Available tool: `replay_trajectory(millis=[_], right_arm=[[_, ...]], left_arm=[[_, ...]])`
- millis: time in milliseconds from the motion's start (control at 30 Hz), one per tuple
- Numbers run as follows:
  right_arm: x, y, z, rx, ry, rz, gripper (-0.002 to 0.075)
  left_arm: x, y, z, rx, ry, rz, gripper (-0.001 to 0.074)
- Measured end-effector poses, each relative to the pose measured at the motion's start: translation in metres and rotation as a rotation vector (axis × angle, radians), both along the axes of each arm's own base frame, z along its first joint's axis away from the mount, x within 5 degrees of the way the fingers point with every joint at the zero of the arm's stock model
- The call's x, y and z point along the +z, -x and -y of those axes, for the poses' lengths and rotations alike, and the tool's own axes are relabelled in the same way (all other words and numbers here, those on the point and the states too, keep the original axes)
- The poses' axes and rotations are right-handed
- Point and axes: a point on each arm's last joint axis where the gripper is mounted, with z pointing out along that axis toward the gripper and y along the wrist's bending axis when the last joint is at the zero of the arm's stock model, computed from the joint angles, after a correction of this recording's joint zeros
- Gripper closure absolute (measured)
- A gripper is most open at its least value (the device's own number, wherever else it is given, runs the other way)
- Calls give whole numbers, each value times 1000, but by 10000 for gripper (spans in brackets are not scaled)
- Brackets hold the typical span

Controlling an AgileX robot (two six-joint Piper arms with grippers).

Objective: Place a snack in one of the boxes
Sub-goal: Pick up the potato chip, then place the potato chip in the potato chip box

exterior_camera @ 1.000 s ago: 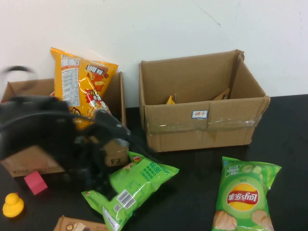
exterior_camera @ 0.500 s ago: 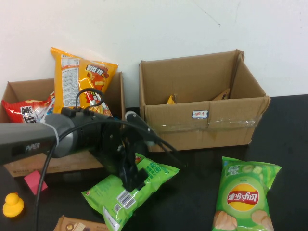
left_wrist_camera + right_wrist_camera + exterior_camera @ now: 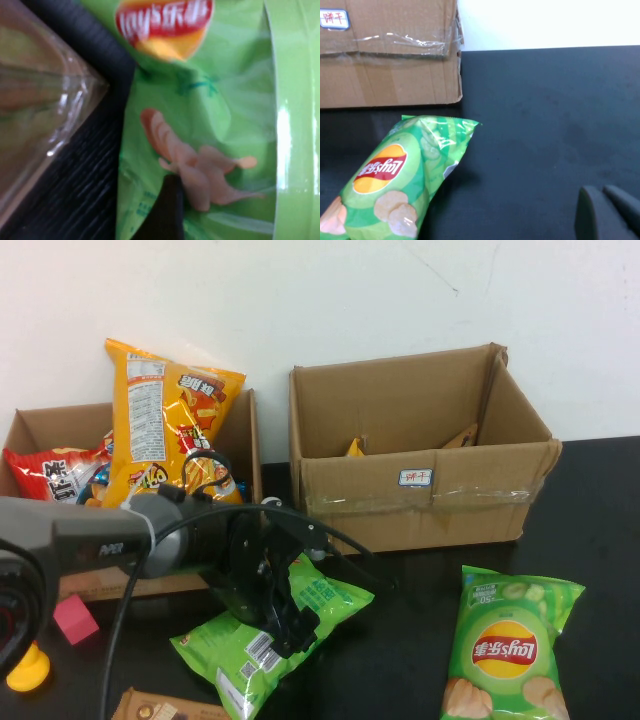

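Observation:
A green Lay's chip bag [image 3: 325,598] lies on the black table in front of the left cardboard box [image 3: 248,445]. My left gripper [image 3: 283,625] is down on the middle of this bag. The left wrist view is filled by the bag [image 3: 225,100] at very close range. The larger right box [image 3: 420,490] stands open at the back. A second green Lay's bag [image 3: 505,650] lies at the front right and also shows in the right wrist view [image 3: 395,175]. My right gripper [image 3: 607,212] is shut and empty over bare table, right of that bag.
An orange snack bag [image 3: 165,420] and a red one [image 3: 50,470] stand in the left box. A yellow duck [image 3: 28,668], a pink cube [image 3: 73,620] and a brown packet [image 3: 165,708] lie at the front left. A shiny, taped corner of the left box is beside the left bag.
My left arm has swung right from in front of the left box and come down onto the green bag. The bag has shifted slightly.

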Motion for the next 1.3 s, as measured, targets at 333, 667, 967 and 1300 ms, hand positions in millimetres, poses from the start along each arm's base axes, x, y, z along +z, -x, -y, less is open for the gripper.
replay_trajectory(millis=[333,667,967,1300], right_arm=[[0,0,0,0,0,0,727],[0,0,0,0,0,0,727],[0,0,0,0,0,0,727],[0,0,0,0,0,0,727]], left_arm=[[10,-3,4,47,61,24,464],[111,33,-6,19,126,16,486],[230,60,-68,115,240,405,486],[230,14,-167,472,221,618,486]])
